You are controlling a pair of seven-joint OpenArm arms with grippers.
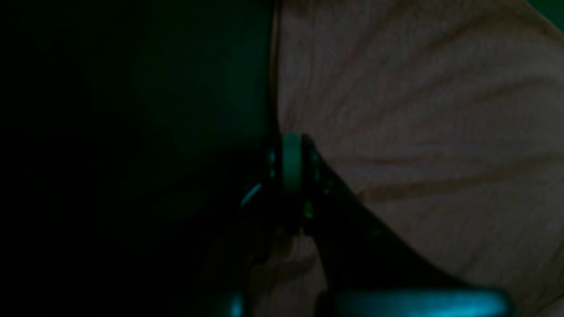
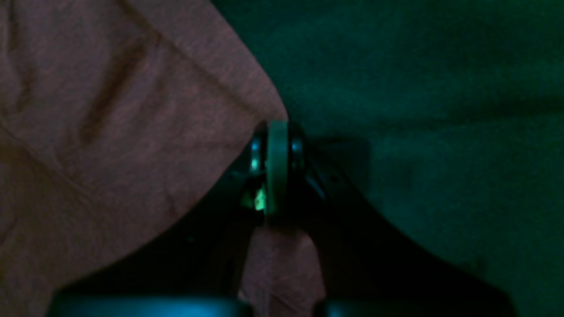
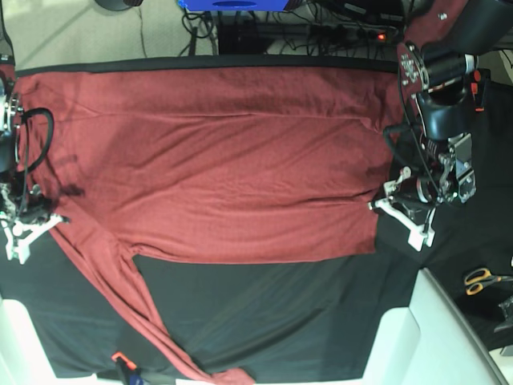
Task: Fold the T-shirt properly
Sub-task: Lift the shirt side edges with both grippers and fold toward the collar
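Note:
The brick-red T-shirt [image 3: 224, 160] lies spread flat across the black cloth, one long sleeve [image 3: 144, 321] trailing toward the front edge. At the shirt's right edge in the base view, my left gripper [image 3: 378, 205] is shut on the fabric. The left wrist view shows its jaws [image 1: 291, 163] pressed together, with creases in the T-shirt [image 1: 418, 132] fanning out from them. At the shirt's left edge, my right gripper [image 3: 58, 218] is also shut on the fabric. Its jaws [image 2: 277, 167] pinch a corner of the T-shirt [image 2: 110, 132] in the right wrist view.
The black cloth [image 3: 264, 313] covers the table under the shirt. Scissors [image 3: 481, 278] lie at the right. A small orange and blue object [image 3: 124, 365] sits at the front edge. White surfaces [image 3: 417, 337] show at the front corners. Cables and equipment [image 3: 321, 20] run behind the table.

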